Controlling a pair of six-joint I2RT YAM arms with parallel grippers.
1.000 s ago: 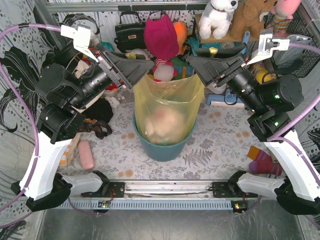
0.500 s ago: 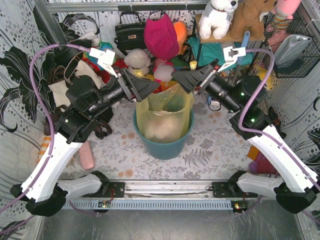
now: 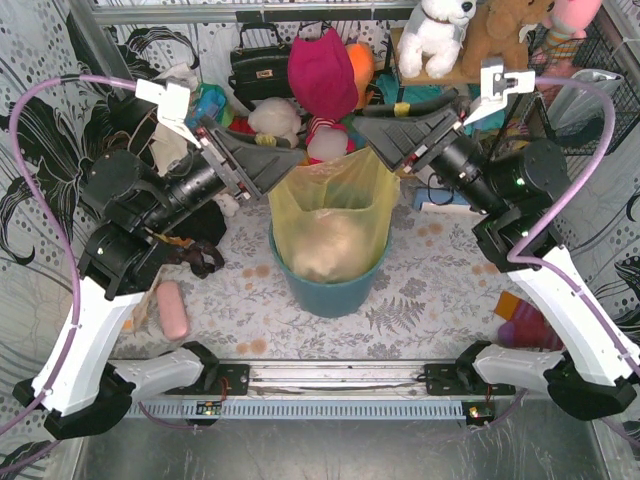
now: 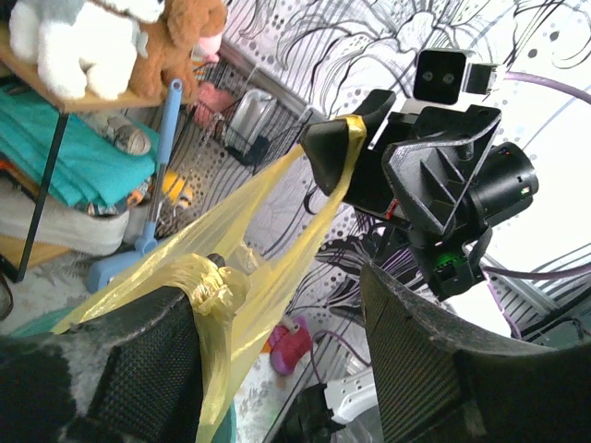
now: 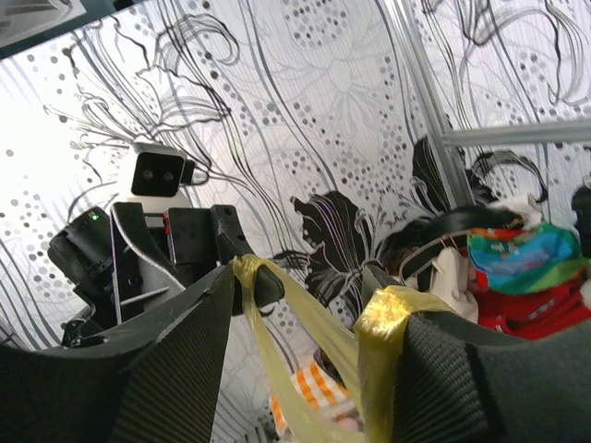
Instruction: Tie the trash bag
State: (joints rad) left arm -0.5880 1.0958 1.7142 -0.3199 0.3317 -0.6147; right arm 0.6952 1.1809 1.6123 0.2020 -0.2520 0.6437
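The yellow-green trash bag [image 3: 330,200] stands in the round teal bin [image 3: 330,295] at mid table, with pale crumpled paper showing through it. My left gripper [image 3: 290,160] is open at the bag's upper left corner. In the left wrist view [image 4: 277,286] the bunched rim [image 4: 208,281] is hooked over one finger. My right gripper [image 3: 372,140] is open at the upper right corner. In the right wrist view [image 5: 297,277] the rim [image 5: 383,318] drapes over one finger. The bag's top is stretched taut between the two hooked fingers above the bin.
Plush toys, a black handbag [image 3: 262,62] and a magenta plush [image 3: 322,70] crowd the back behind the bin. A pink object [image 3: 172,308] lies at the left, a red-orange item [image 3: 525,325] at the right. A wire basket [image 3: 590,90] hangs at the far right.
Half a second ago both grippers were lower and closer together over the bin. They have since risen and moved apart, pulling the bag's top wider and higher.
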